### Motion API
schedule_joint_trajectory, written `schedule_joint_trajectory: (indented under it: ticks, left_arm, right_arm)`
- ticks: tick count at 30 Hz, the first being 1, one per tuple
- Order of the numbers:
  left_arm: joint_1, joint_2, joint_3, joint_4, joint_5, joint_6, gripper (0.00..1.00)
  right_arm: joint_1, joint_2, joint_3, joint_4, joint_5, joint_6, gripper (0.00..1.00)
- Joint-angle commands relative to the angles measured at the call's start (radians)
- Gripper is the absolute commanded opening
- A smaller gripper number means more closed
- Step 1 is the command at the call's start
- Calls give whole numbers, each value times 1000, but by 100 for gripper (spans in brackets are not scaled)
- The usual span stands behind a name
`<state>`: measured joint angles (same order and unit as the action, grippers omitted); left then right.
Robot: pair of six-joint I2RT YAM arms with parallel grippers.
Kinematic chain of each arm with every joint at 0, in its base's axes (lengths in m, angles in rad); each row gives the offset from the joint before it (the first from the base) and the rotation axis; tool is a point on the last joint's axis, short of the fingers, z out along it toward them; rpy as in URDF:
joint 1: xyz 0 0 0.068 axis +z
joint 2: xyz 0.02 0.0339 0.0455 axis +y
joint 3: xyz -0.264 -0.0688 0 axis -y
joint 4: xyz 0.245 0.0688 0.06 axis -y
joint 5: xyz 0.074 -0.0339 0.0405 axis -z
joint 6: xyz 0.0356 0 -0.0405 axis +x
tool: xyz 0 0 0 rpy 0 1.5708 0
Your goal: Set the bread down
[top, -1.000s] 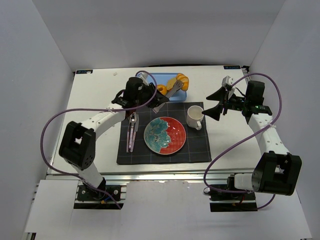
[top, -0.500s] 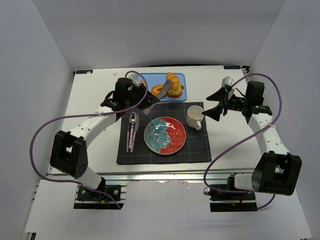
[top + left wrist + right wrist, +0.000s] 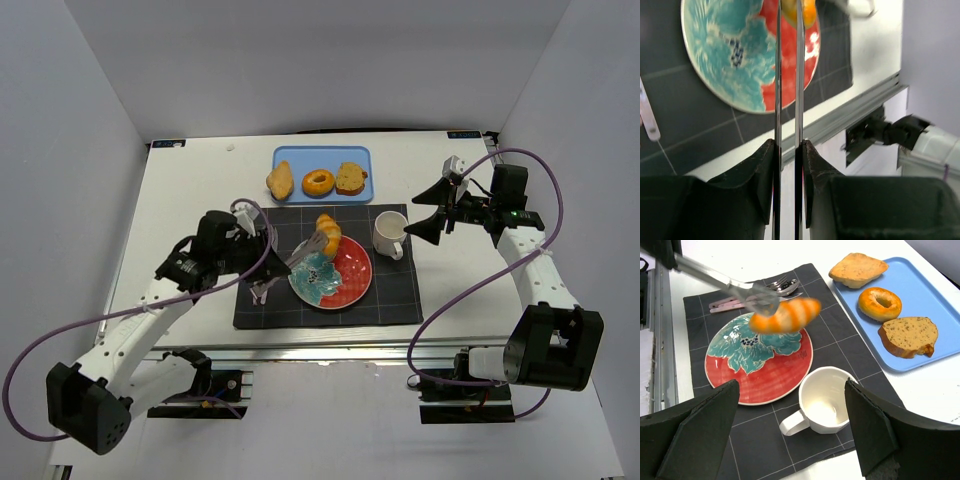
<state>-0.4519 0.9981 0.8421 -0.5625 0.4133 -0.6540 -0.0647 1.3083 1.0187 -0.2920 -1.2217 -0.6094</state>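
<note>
The bread (image 3: 325,233), a golden roll with orange-brown ridges, hangs in metal tongs (image 3: 300,254) over the far edge of the red and teal plate (image 3: 345,285). My left gripper (image 3: 264,268) is shut on the tongs' handles. In the left wrist view the two tong blades (image 3: 778,75) run from the gripper (image 3: 788,145) out to the bread (image 3: 802,10) above the plate (image 3: 730,50). The right wrist view shows the bread (image 3: 785,315) in the tongs (image 3: 725,282), off the plate (image 3: 765,370). My right gripper (image 3: 430,215) is open and empty beside the mug.
A white mug (image 3: 389,233) stands on the dark placemat (image 3: 390,295) right of the plate. A blue tray (image 3: 290,155) at the back holds an oval bun (image 3: 281,180), a doughnut (image 3: 319,182) and a bread slice (image 3: 350,178). Cutlery (image 3: 262,292) lies left of the plate.
My left arm has drawn back from the blue tray toward the near side, carrying the bread in the tongs to above the plate. The right arm has not moved.
</note>
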Motion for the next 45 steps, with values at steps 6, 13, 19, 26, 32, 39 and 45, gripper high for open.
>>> schedule_joint_trajectory:
  ticks: [6,13,19,26,32,39,45]
  left_arm:
    - [-82,45,-48,-82,-19,33,31]
    - [-85,63,-2,-86,-39,51,57]
    - [-85,17,34,-103,-51,34,58]
    - [-77,19,135,-174,-212,65,33]
    - [13,73,215,-221,-549,170,5]
    - [140,59,-16,128,-832,597,6]
    - [409,215,-181,432,-490,810,14]
  right_arm:
    - [-4,0,41,-15,-32,-7,89]
    - [-4,-21,38,-41,-9,-33,89]
    - [-4,-17,44,-55,-15,-49,89]
    - [-4,-11,44,-56,-22,-50,89]
    - [-4,-15,50,-84,-21,-84,89]
    - [-4,-15,69,-99,27,-113,89]
    - [-4,-9,101,-141,28,-150,89]
